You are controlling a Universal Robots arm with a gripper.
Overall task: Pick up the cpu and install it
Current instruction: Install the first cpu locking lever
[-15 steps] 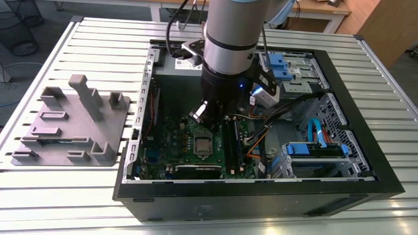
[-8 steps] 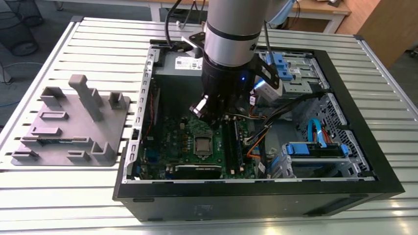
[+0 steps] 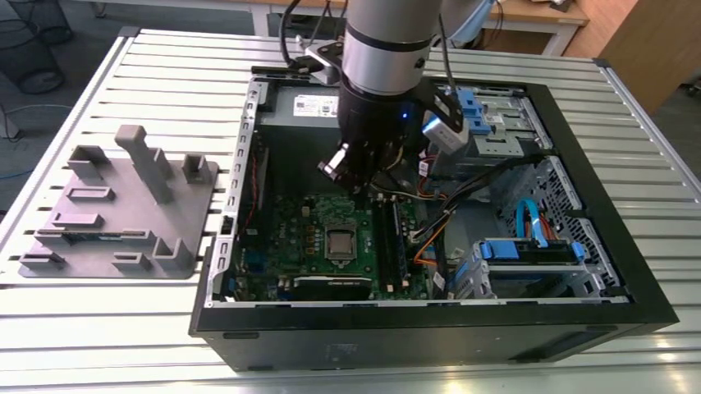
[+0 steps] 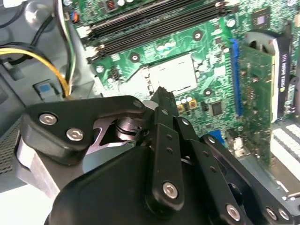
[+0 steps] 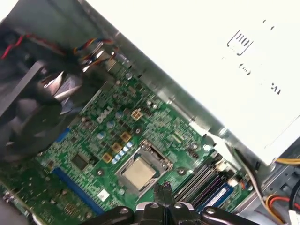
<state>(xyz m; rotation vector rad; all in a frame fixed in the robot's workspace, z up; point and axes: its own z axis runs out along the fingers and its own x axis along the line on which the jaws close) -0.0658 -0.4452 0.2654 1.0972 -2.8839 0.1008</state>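
Note:
The cpu [image 3: 340, 242] lies flat in its socket on the green motherboard [image 3: 287, 238] inside the open computer case. It shows as a dull silver square in the first wrist view and is washed out to white in the second. My gripper [image 3: 356, 182] hangs above the board, a little behind the socket and clear of the chip. The black fingertips [image 5: 164, 189] are pressed together with nothing between them, and they come to a narrow point in the second wrist view [image 4: 161, 93].
The case walls [image 3: 225, 246] ring the board. Memory slots [image 3: 389, 246] run beside the socket, with loose cables [image 3: 438, 222] and blue drive cages [image 3: 526, 250] on the exterior view's right. A grey parts fixture [image 3: 121, 205] stands on the slatted table. A fan [image 5: 33, 117] sits near the power supply [image 5: 211, 56].

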